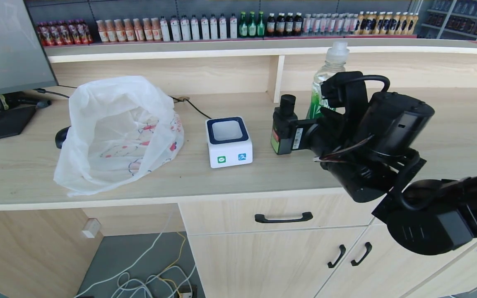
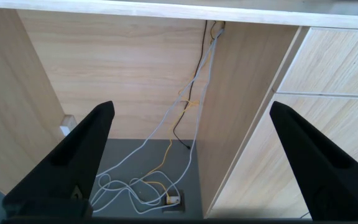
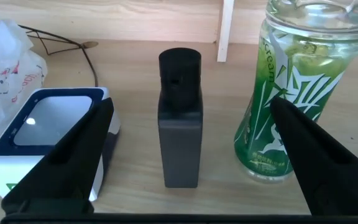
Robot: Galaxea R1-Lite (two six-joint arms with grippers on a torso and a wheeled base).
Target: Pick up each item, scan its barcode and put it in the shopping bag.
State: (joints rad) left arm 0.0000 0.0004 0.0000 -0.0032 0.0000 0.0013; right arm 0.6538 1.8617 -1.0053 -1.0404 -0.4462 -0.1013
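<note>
Two fingers (image 3: pixel 73 162) spread wide, right gripper (image 3: pixel 191 106) empty, lined up on dark bottle (image 3: pixel 179 134): best centre, close mid-body, avoid green bottle (image 3: pixel 291 68), scanner (image 3: pixel 48 121).

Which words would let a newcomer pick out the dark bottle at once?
On the light wooden counter, look right of the white scanner box with the blue-rimmed window. Standing upright between it and the tall clear bottle with a green label is the small dark bottle. It is squarish, opaque black and black-capped, and the shorter of the two.
</note>
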